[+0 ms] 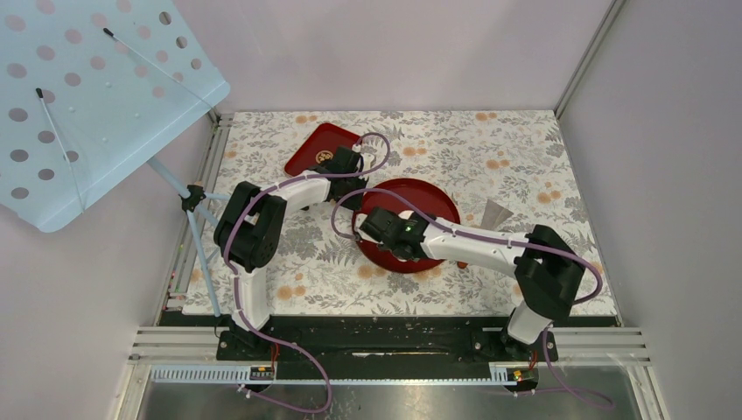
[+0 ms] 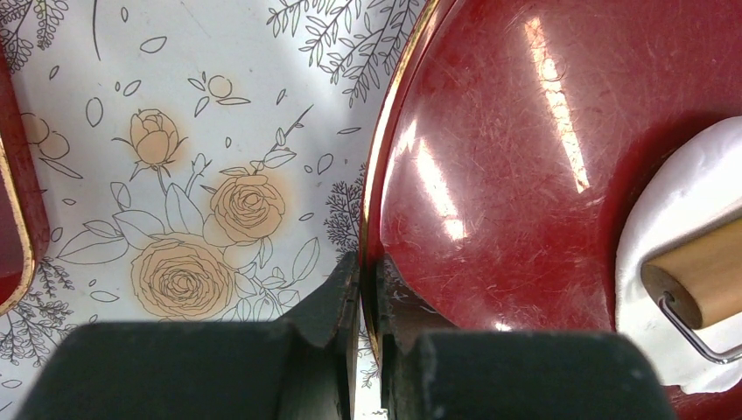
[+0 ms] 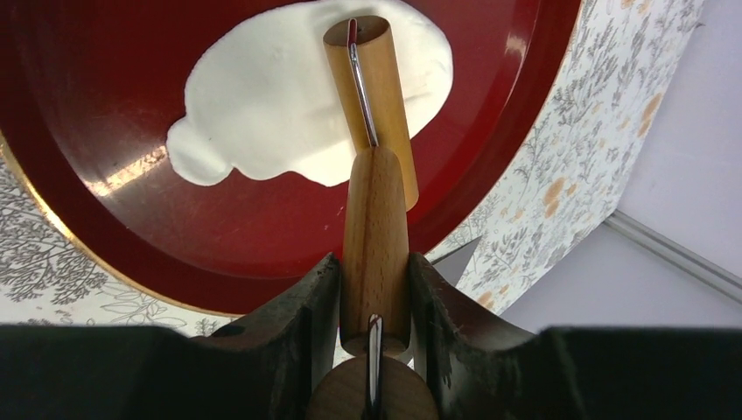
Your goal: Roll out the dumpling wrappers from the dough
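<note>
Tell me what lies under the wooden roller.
Flattened white dough on the round red plate. The patch directly beneath the roller is covered, so its state cannot be seen.

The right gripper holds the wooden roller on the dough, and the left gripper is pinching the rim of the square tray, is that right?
Not the square tray: the left wrist view shows the left gripper pinching the rim of the round red plate. The right gripper does hold the wooden roller on the dough.
</note>
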Robot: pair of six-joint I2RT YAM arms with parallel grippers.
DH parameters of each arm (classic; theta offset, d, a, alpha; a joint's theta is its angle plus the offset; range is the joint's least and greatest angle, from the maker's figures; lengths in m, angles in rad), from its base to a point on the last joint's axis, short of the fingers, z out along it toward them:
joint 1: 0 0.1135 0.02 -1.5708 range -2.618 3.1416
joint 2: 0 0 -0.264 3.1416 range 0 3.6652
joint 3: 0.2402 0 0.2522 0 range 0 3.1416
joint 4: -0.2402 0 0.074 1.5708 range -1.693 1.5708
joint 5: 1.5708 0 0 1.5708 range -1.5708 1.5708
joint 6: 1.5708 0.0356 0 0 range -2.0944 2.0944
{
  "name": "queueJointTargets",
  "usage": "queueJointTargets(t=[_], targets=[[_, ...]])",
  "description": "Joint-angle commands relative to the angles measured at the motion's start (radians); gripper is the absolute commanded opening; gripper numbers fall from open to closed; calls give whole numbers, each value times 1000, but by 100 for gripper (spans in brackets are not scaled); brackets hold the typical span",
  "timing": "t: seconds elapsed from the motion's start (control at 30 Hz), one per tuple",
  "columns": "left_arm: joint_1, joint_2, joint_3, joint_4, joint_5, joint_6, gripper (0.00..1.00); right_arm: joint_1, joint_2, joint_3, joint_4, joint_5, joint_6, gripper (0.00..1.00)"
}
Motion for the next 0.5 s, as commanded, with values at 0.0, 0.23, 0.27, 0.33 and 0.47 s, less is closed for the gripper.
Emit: queueJointTargets(t=[0.0, 0.23, 0.27, 0.33, 0.47], targets=[[9, 11, -5, -54, -2, 41, 0, -2, -16, -54, -168, -282, 99, 0], [9, 14, -3, -55, -4, 40, 0, 19, -74, -100, -240, -406, 130, 0], [8, 14, -4, -55, -3, 40, 0, 23, -76, -104, -245, -411, 129, 0], [8, 14, -3, -55, -3, 40, 0, 30, -78, -106, -262, -419, 122, 0], [9, 13, -4, -55, -5, 40, 0, 34, -102, -95, -278, -423, 113, 0]])
